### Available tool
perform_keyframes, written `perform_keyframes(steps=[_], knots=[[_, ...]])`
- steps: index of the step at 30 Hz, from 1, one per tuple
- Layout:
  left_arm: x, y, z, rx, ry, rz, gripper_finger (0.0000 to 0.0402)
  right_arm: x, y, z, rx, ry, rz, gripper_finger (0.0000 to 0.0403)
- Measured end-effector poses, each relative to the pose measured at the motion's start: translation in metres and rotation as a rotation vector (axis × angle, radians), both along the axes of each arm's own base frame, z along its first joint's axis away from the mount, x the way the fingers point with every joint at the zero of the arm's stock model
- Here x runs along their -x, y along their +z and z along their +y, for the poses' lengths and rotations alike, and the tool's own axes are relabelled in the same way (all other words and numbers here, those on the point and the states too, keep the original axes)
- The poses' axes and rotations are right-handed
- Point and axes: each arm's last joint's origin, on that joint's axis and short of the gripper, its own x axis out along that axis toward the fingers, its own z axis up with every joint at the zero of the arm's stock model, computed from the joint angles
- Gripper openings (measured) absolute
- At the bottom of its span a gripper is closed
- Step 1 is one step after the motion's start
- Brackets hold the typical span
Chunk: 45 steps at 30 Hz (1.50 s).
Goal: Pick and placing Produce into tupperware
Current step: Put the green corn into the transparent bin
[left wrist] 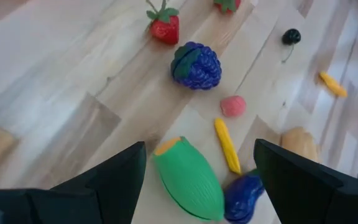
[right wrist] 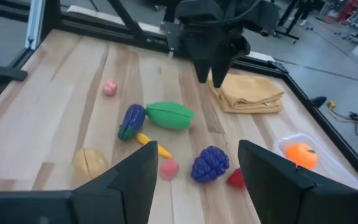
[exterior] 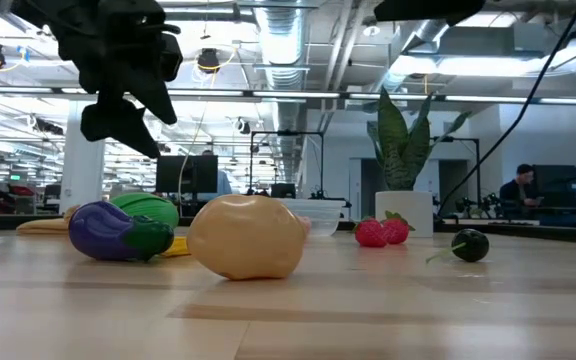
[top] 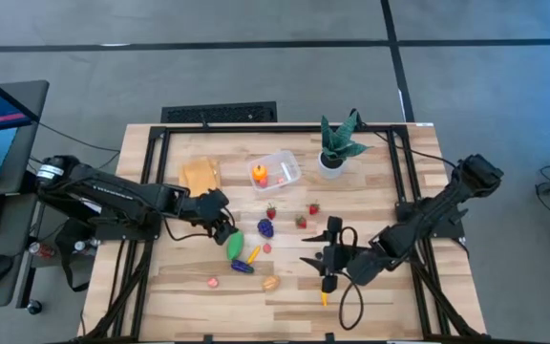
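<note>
The produce lies loose on the wooden table: a green corn cob, a dark eggplant, purple grapes, strawberries, a tan potato, and pink and yellow bits. The clear tupperware stands farther back with an orange piece inside. My left gripper hangs open above the corn cob, a finger on either side and clear of it. My right gripper hovers open right of the pile, pointing toward the table's left, with nothing between its fingers.
A folded tan cloth lies left of the tupperware. A spiky green plant in a white pot stands at the far right. A yellow piece lies near the front edge, under the right arm. Dark frame rails run along the table's sides.
</note>
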Motion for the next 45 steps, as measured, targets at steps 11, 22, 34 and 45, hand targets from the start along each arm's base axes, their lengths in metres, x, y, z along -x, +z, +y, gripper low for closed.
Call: perform_keyframes(steps=[11, 22, 34, 45], knots=[[-0.008, -0.026, -0.021, 0.048, 0.041, 0.125, 0.0288, 0.013, -0.003, 0.012, 0.028, 0.001, 0.016, 0.0216], [-0.013, -0.038, -0.022, 0.044, 0.080, 0.164, 0.0288, 0.016, -0.004, 0.014, 0.029, -0.016, 0.008, 0.0216], [-0.033, -0.055, -0.027, 0.039, 0.008, 0.214, 0.0288, 0.014, -0.005, 0.012, 0.024, -0.031, 0.015, 0.0216], [-0.056, -0.062, -0.028, 0.039, -0.149, 0.270, 0.0288, 0.015, -0.006, 0.011, 0.023, -0.036, 0.025, 0.0216]])
